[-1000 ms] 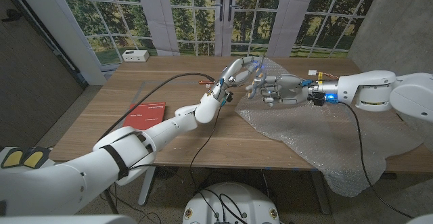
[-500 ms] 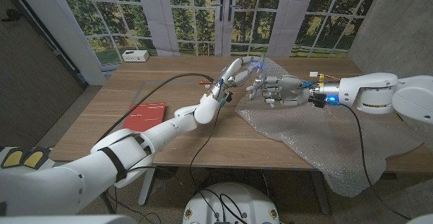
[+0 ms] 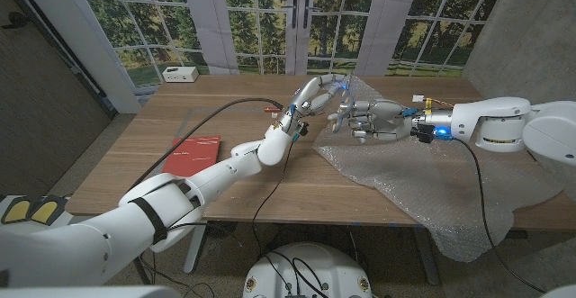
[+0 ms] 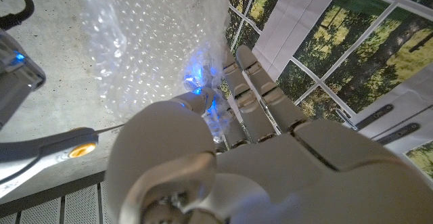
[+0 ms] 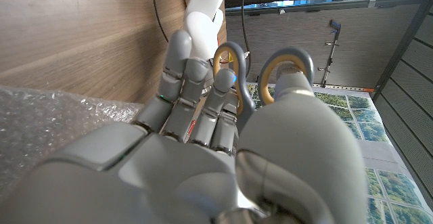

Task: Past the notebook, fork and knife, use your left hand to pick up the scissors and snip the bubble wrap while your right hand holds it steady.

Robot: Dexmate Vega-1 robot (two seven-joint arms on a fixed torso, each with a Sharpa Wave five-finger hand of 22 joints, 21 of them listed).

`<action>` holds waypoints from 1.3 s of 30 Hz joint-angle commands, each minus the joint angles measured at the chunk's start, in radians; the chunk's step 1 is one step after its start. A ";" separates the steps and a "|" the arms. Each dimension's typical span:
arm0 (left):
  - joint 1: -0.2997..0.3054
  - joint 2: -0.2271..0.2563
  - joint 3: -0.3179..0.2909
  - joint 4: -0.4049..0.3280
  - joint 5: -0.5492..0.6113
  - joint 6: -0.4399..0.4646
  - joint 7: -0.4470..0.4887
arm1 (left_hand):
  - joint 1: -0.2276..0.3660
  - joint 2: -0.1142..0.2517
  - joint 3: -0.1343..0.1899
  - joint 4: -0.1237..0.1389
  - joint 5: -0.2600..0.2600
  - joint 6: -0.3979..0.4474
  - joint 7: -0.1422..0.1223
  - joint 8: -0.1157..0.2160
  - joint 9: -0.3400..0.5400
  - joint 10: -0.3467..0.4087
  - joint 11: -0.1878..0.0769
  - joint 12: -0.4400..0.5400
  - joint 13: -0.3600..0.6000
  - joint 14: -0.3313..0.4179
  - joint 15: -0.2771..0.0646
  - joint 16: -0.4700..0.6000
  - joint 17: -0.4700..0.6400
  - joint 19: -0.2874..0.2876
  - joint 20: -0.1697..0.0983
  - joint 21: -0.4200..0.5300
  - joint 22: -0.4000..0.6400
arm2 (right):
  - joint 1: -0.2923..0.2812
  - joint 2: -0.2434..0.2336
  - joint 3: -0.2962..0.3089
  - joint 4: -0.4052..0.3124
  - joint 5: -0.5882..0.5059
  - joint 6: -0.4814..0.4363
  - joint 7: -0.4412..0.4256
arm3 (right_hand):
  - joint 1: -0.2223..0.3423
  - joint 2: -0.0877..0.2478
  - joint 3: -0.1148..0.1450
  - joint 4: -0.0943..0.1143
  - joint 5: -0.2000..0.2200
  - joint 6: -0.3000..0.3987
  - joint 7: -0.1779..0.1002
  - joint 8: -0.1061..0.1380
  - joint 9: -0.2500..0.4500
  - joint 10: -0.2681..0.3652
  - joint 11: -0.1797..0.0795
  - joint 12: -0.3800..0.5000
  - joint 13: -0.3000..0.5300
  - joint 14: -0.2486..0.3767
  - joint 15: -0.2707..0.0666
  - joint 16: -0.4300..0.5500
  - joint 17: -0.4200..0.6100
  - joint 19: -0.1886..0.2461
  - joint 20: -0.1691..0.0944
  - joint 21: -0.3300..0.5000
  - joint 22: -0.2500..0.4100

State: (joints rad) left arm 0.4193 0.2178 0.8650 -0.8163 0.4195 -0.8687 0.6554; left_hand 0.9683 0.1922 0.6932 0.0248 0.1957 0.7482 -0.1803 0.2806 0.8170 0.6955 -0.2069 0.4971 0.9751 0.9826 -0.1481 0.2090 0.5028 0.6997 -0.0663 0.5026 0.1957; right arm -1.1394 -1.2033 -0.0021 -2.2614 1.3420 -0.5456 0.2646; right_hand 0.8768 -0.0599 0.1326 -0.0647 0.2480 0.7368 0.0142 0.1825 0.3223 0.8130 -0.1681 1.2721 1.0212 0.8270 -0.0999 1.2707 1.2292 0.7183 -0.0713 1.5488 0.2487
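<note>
My left hand (image 3: 313, 95) reaches over the middle of the table, fingers curled up at the raised edge of the clear bubble wrap (image 3: 423, 167). The scissors' grey handles with orange-lined loops (image 5: 287, 51) are in my right hand, its thumb and fingers (image 5: 183, 61) in the loops. My right hand (image 3: 367, 118) holds the scissors right beside the left hand. In the left wrist view my left hand (image 4: 270, 163) points into the bubble wrap (image 4: 149, 41), lit by a blue glow. The red notebook (image 3: 193, 151) lies at the left.
A black cable (image 3: 225, 109) runs across the table towards my left wrist. A small white box (image 3: 180, 74) sits at the far left edge. The bubble wrap spreads over the right half and hangs off the front edge (image 3: 468, 235).
My right hand has stayed where it was, still holding the scissors. The left hand has stayed where it was.
</note>
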 commanded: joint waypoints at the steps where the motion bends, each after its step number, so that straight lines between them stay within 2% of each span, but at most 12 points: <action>1: -0.016 -0.014 0.004 0.036 0.003 -0.025 0.010 | -0.010 0.001 0.002 -0.008 0.000 0.006 -0.002 -0.002 0.001 0.010 -0.004 0.004 0.001 0.009 -0.084 -0.003 0.005 -0.007 -0.030 0.005 -0.001 | 0.016 0.008 -0.015 -0.007 0.003 -0.013 -0.035 | 0.036 0.028 0.019 -0.018 0.009 0.011 -0.003 0.018 -0.008 0.023 -0.017 0.019 0.020 0.002 -0.116 0.014 0.003 -0.010 -0.112 -0.002 0.010; 2: -0.017 -0.015 0.005 0.038 0.003 -0.026 0.011 | -0.010 0.001 0.002 -0.008 0.000 0.006 -0.002 -0.002 0.001 0.010 -0.004 0.004 0.002 0.009 -0.084 -0.003 0.005 -0.008 -0.031 0.005 -0.001 | 0.015 0.010 -0.012 -0.009 0.007 -0.014 -0.046 | 0.074 0.053 0.038 -0.033 0.012 0.035 -0.022 0.025 -0.011 0.024 -0.022 0.029 0.036 0.008 -0.117 0.022 0.004 -0.012 -0.122 0.005 0.023; 4: -0.018 -0.015 0.006 0.039 0.001 -0.027 0.009 | -0.010 0.001 0.002 -0.009 0.000 0.006 0.000 -0.002 0.001 0.011 -0.004 0.005 0.002 0.009 -0.084 -0.003 0.005 -0.008 -0.031 0.006 -0.001 | 0.015 0.011 -0.011 -0.014 0.005 -0.014 -0.063 | 0.108 0.072 0.053 -0.048 0.008 0.080 -0.037 0.038 -0.015 0.024 -0.025 0.037 0.049 0.015 -0.117 0.030 0.004 -0.014 -0.130 0.010 0.036; 5: -0.018 -0.015 0.006 0.040 0.000 -0.027 0.008 | -0.010 0.001 0.002 -0.009 0.000 0.007 -0.001 -0.002 0.001 0.010 -0.004 0.004 0.001 0.010 -0.084 -0.002 0.005 -0.008 -0.031 0.006 -0.001 | 0.016 0.012 -0.012 -0.015 0.005 -0.014 -0.068 | 0.149 0.098 0.073 -0.065 0.003 0.131 -0.053 0.053 -0.014 0.033 -0.027 0.048 0.062 0.024 -0.118 0.040 0.005 -0.019 -0.135 0.013 0.051; 9: -0.022 -0.017 0.008 0.049 -0.001 -0.029 0.010 | -0.010 0.001 0.002 -0.009 0.000 0.007 -0.003 -0.002 0.000 0.011 -0.004 0.003 0.001 0.009 -0.084 -0.003 0.005 -0.007 -0.031 0.008 -0.001 | 0.025 0.014 -0.017 -0.014 0.005 -0.016 -0.077 | 0.222 0.142 0.111 -0.091 -0.026 0.208 -0.078 0.078 0.004 0.043 -0.027 0.071 0.099 0.032 -0.118 0.056 0.005 -0.032 -0.140 0.016 0.086; 13: -0.025 -0.021 0.010 0.057 0.000 -0.030 0.016 | -0.011 0.001 0.003 -0.009 0.000 0.009 -0.003 -0.002 0.000 0.012 -0.004 0.003 0.001 0.009 -0.084 -0.003 0.005 -0.007 -0.031 0.010 -0.001 | 0.027 0.014 -0.018 -0.015 0.008 -0.020 -0.089 | 0.248 0.156 0.127 -0.092 -0.055 0.247 -0.079 0.098 0.036 0.050 -0.026 0.081 0.116 0.034 -0.117 0.062 0.005 -0.028 -0.141 0.015 0.101; 18: -0.026 -0.026 0.016 0.065 -0.001 -0.027 0.016 | -0.012 0.001 0.003 -0.009 0.000 0.009 -0.001 -0.002 0.000 0.012 -0.004 0.001 0.000 0.008 -0.084 -0.003 0.005 -0.007 -0.031 0.012 -0.002 | 0.007 0.018 -0.001 -0.016 0.004 -0.006 -0.093 | 0.259 0.162 0.135 -0.091 -0.065 0.248 -0.080 0.103 0.065 0.038 -0.027 0.077 0.119 0.037 -0.117 0.066 0.005 -0.028 -0.140 0.016 0.116; 26: -0.027 -0.030 0.025 0.074 -0.006 -0.022 0.013 | -0.012 0.001 0.003 -0.010 0.001 0.006 -0.002 -0.003 0.002 0.013 -0.004 0.002 0.002 0.010 -0.084 -0.002 0.005 -0.007 -0.033 0.015 -0.002 | -0.020 0.016 0.029 -0.016 0.003 -0.003 -0.092 | 0.268 0.166 0.142 -0.090 -0.068 0.252 -0.078 0.104 0.086 0.041 -0.024 0.081 0.129 0.039 -0.117 0.071 0.005 -0.031 -0.141 0.017 0.136; 39: -0.037 -0.038 0.038 0.093 -0.009 -0.018 0.017 | -0.013 0.001 0.003 -0.011 0.001 0.007 -0.003 -0.004 0.002 0.011 -0.004 -0.002 0.001 0.011 -0.084 -0.002 0.005 -0.009 -0.035 0.019 -0.002 | -0.055 0.035 0.077 -0.009 -0.019 0.010 -0.077 | 0.263 0.166 0.144 -0.083 -0.070 0.260 -0.079 0.092 0.093 0.042 -0.026 0.082 0.136 0.040 -0.116 0.076 0.005 -0.026 -0.141 0.014 0.145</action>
State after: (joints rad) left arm 0.3882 0.1849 0.8924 -0.7363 0.4138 -0.8931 0.6717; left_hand 0.9618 0.1937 0.6932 0.0164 0.1918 0.7477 -0.1799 0.2798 0.8177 0.6993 -0.2107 0.4900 0.9750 0.9826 -0.1481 0.2090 0.5027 0.6998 -0.0663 0.5148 0.1906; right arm -1.1720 -1.1816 0.0431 -2.2765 1.3365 -0.5452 0.1775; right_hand 1.0862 0.0543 0.2683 -0.1500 0.1773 0.9115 -0.0694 0.2770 0.4113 0.8555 -0.1884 1.3505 1.1544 0.8558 -0.1070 1.3436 1.2290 0.6910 -0.0658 1.5606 0.3877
